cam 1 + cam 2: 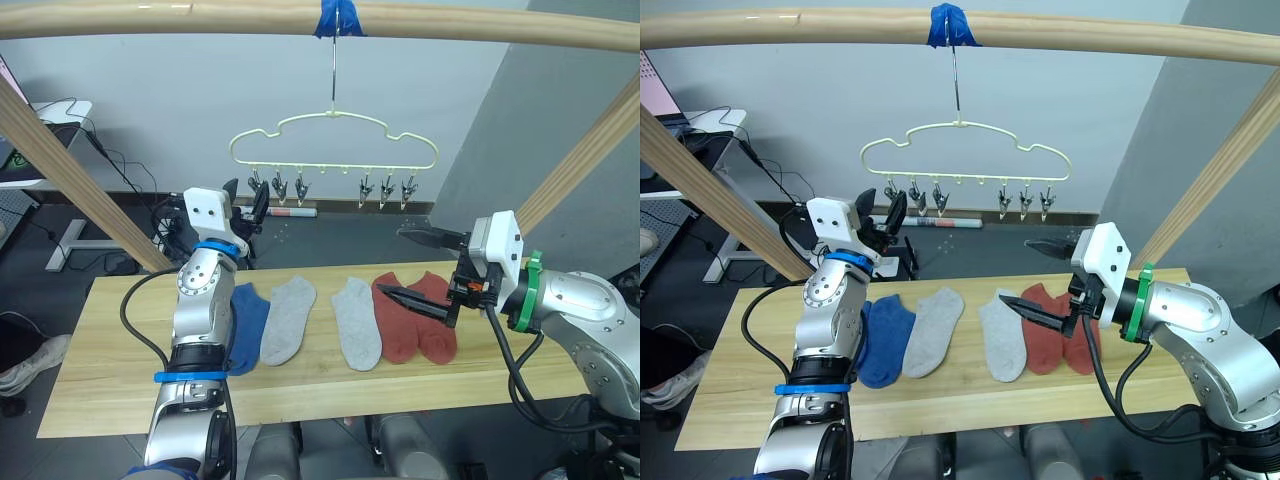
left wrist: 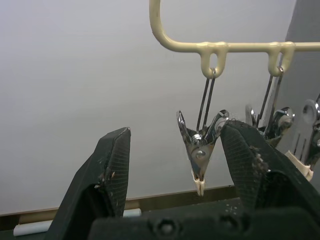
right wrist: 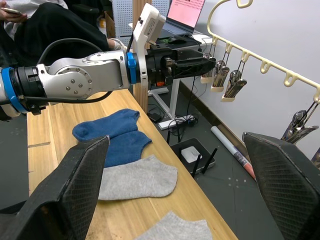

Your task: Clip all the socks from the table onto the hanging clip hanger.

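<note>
The pale clip hanger [image 1: 335, 135] hangs by its hook from the beam, with several metal clips along its bottom bar. My left gripper [image 1: 247, 195] is raised to the leftmost clip [image 2: 200, 160], open, and the clip hangs between its fingers without being pinched. Six socks lie in a row on the table [image 1: 120, 370]: two overlapping blue socks [image 1: 245, 315], a grey sock [image 1: 288, 318], another grey sock [image 1: 356, 320], and two rust-red socks [image 1: 415, 318]. My right gripper [image 1: 392, 262] hovers open high above the table, holding nothing.
A round wooden beam [image 1: 200, 15] with blue tape spans the top, and slanted wooden posts [image 1: 70, 170] stand at both sides. Behind the table are a desk, cables and a white tube [image 1: 295, 211] on the floor. A seated person [image 3: 45, 20] is off to the side.
</note>
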`<state>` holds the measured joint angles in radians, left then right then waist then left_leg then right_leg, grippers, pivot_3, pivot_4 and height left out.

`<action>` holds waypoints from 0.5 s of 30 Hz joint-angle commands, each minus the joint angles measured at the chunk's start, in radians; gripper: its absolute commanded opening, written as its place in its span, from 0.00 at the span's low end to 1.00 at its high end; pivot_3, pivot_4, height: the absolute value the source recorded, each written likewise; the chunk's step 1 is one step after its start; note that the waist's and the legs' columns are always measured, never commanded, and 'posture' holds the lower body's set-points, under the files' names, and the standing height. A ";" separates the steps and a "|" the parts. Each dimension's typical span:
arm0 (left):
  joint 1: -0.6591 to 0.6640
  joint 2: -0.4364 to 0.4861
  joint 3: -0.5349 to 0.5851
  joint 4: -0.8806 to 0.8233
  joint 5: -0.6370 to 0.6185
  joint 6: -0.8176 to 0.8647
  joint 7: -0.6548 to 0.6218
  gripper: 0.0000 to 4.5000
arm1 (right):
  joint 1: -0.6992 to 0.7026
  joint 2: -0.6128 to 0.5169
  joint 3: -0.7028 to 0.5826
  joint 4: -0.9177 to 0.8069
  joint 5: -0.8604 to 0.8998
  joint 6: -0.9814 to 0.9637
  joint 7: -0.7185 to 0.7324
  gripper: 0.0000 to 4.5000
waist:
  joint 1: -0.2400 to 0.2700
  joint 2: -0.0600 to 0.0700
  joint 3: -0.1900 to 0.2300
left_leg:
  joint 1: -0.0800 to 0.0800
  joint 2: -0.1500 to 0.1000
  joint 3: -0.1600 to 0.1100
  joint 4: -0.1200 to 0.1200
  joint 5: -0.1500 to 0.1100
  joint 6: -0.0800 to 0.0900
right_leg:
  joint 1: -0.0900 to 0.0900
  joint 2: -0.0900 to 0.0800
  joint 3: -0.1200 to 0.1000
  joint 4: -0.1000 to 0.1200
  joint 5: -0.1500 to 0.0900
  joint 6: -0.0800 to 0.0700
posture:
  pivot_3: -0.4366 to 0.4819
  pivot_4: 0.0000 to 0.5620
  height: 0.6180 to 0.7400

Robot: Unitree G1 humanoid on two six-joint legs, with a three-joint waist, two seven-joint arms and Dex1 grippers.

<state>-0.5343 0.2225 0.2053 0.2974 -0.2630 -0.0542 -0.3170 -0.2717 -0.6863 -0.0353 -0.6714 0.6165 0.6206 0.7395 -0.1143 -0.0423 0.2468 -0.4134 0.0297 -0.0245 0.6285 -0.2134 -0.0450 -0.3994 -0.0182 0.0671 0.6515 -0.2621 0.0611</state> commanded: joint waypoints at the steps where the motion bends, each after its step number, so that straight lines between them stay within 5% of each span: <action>1: -0.027 0.007 0.001 -0.003 -0.003 -0.024 -0.009 0.67 | -0.012 0.003 -0.008 -0.013 0.010 -0.020 0.003 1.00 | 0.000 0.000 0.000 | -0.004 0.000 0.000 0.001 0.000 0.000 | -0.004 0.000 0.000 0.000 0.001 0.001 | 0.22 0.44 1.00; 5: -0.032 0.005 -0.005 0.004 -0.006 -0.025 -0.022 0.67 | -0.009 0.005 -0.007 -0.012 0.009 -0.021 0.003 1.00 | 0.000 0.000 0.000 | -0.006 0.000 0.000 0.001 0.000 0.000 | -0.006 0.000 0.000 0.000 0.001 0.001 | 0.22 0.44 1.00; 13: -0.045 0.005 -0.009 0.009 0.002 -0.037 -0.036 0.23 | 0.002 0.010 -0.002 -0.014 0.006 -0.024 0.002 1.00 | 0.000 0.000 0.000 | -0.007 0.000 0.000 0.001 0.000 0.000 | -0.006 0.000 0.000 0.000 0.001 0.001 | 0.22 0.43 1.00; 15: -0.045 0.007 -0.009 0.007 0.004 -0.038 -0.035 0.23 | 0.006 0.012 -0.001 -0.015 0.005 -0.025 0.002 1.00 | 0.000 0.000 0.000 | -0.007 0.000 0.000 0.001 0.000 0.000 | -0.006 0.000 0.000 0.000 0.001 0.001 | 0.23 0.42 1.00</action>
<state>-0.5637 0.2226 0.2015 0.3224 -0.2631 -0.0702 -0.3466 -0.2656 -0.6761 -0.0321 -0.6649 0.6140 0.6163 0.7399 -0.1141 -0.0423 0.2468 -0.4201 0.0294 -0.0243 0.6292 -0.2133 -0.0450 -0.4059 -0.0182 0.0674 0.6516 -0.2610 0.0622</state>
